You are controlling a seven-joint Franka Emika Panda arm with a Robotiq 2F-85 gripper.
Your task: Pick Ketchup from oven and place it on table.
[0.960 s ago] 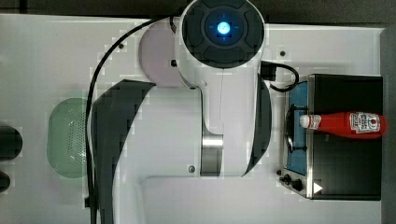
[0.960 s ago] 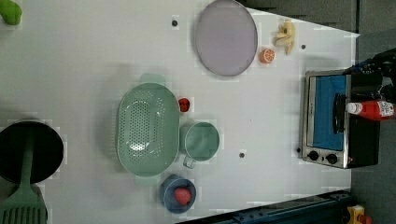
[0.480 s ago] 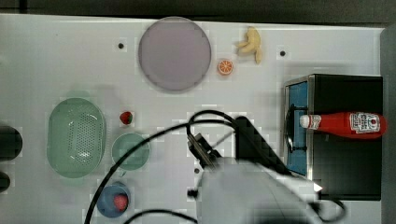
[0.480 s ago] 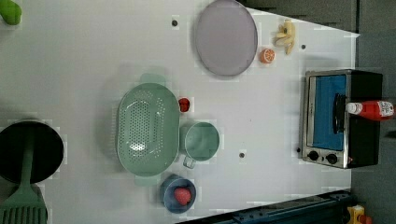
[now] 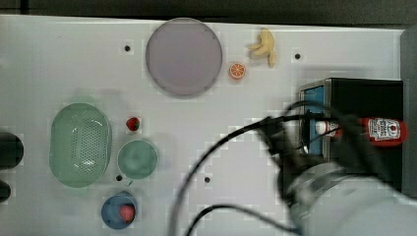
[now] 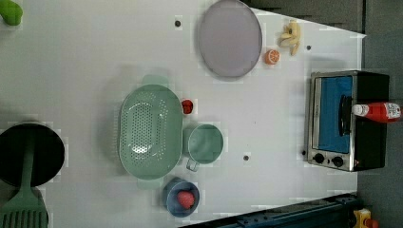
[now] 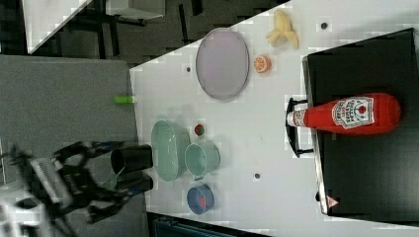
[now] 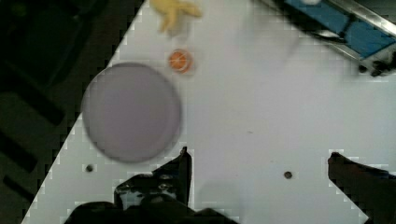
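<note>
We saw the ketchup [image 7: 346, 114] lying on its side on top of the oven [image 6: 349, 118], cap over the door handle. The gripper [image 8: 259, 186] hung above the bare desk [image 8: 261, 107] with its fingers [image 8: 182, 170] spread wide, holding nothing, near the oven.

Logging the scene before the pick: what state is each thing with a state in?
Red plastic ketchup bottle: lying on its side atop the oven.
Black toaster oven: blue glass door shut.
End effector: open, empty.
Small blue bowl: holds a red fruit.
Green colander: empty.
</note>
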